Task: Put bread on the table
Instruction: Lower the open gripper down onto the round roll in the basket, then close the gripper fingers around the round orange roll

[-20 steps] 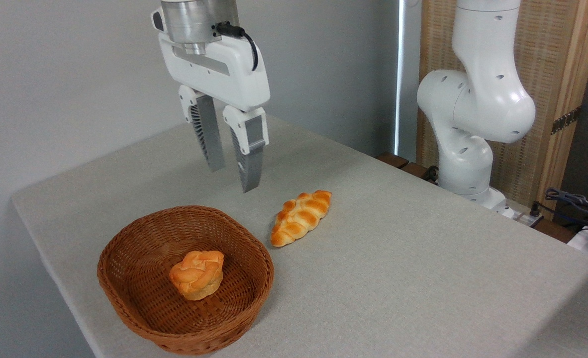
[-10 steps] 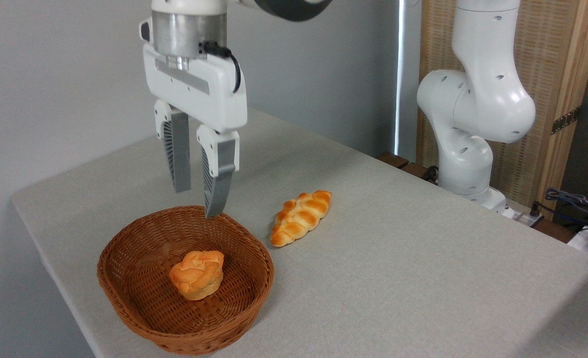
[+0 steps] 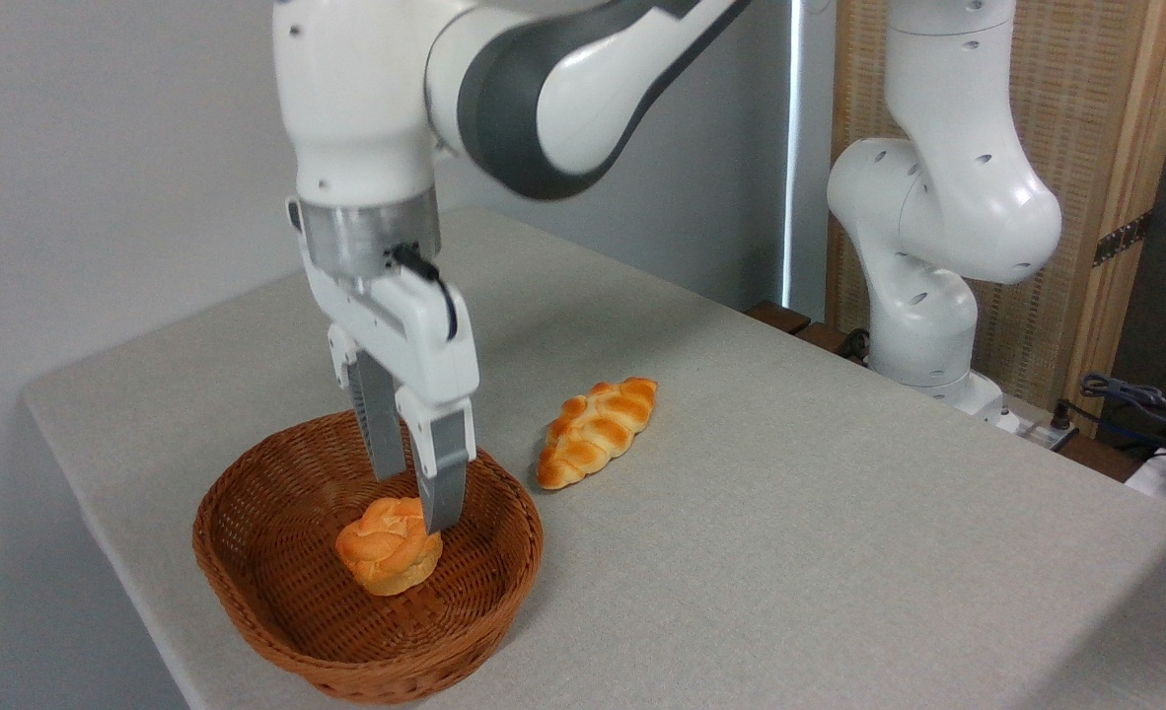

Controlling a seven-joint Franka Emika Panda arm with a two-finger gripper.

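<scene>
Reaching down from the top of the single camera view, the white arm point(image 3: 366, 99) holds its end effector point(image 3: 415, 498) inside the brown wicker basket point(image 3: 248, 562), fingers pointing downward. The two grey fingers point(image 3: 442, 473) are spread fully open; nothing is gripped. The nearer fingertip sits right at the upper right edge of the bread point(image 3: 390, 544), while the farther finger ends behind the bun; whether either tip actually touches it cannot be told.

The bread, a small round knotted bun with a golden-orange top and paler base, lies on the floor of the basket, roughly at its middle. The basket stands on the bench point(image 3: 790, 552), near the front left corner of the grey-beige cloth. Just beside the basket's right rim, apart from it, a longer braided loaf point(image 3: 598, 430) lies on the cloth. The arm's white base column point(image 3: 938, 227) rises at the bench's far right edge.
</scene>
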